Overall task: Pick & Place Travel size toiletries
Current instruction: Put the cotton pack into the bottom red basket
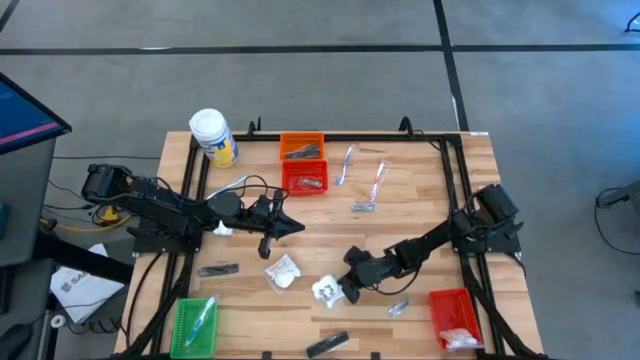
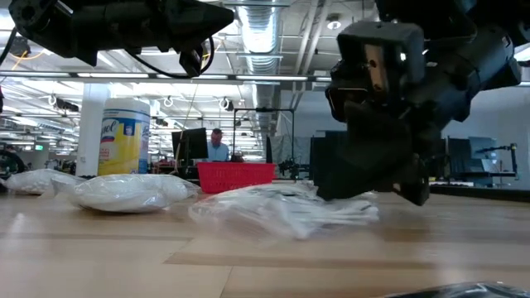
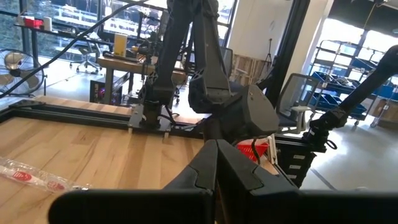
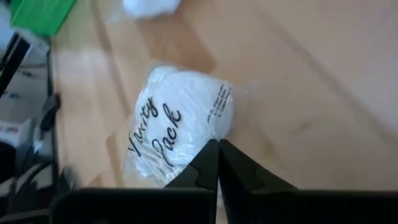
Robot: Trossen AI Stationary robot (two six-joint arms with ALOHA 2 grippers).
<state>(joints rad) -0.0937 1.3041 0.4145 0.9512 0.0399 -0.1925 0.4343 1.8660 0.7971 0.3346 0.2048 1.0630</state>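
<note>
Two grippers clenched: your right gripper (image 4: 217, 144) pinches white packet (image 4: 180, 121) at table's 6 o'clock; left gripper (image 1: 290, 226) hovers, holding nothing.

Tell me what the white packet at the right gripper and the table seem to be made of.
White packet printed "Vanity Pack": seemingly thin clear plastic film, glossy and wrinkled, around soft white contents that might be cotton. The right gripper has its fingers shut on the packet's edge. Light wooden table: pale planks with visible grain and a smooth, slightly shiny finish.
</note>
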